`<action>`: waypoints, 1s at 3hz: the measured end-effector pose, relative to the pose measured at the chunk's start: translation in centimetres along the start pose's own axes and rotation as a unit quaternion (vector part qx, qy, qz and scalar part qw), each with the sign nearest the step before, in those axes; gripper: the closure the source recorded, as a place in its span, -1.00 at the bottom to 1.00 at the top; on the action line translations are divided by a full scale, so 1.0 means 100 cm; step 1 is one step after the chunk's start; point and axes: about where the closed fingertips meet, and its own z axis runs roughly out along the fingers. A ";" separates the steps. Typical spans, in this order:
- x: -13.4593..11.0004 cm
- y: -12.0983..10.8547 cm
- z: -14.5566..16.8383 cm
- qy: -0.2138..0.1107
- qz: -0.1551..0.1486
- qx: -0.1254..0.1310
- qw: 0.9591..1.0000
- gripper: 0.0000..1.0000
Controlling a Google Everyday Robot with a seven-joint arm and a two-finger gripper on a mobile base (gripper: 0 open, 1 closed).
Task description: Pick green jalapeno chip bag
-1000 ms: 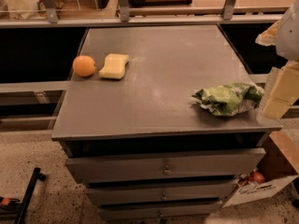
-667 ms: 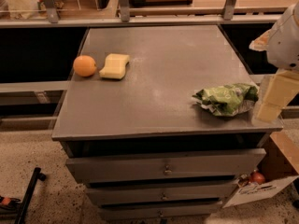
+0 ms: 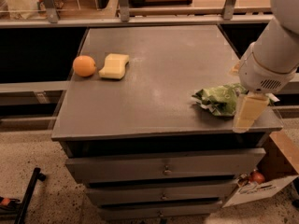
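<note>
Green jalapeno chip bag [image 3: 218, 100]: our gripper [image 3: 249, 113] hangs just beside it, spread wide, closing or not we cannot tell; we'd centre over its crumple.

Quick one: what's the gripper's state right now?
Gripper: wide open, whether closing cannot be told; it hangs at the right end of the green jalapeno chip bag, which lies on the table.
</note>
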 end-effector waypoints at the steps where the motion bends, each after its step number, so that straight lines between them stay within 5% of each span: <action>1: 0.003 -0.003 0.030 0.013 -0.005 -0.014 1.000 -0.28; 3: 0.002 -0.011 0.049 0.013 -0.004 -0.018 1.000 0.64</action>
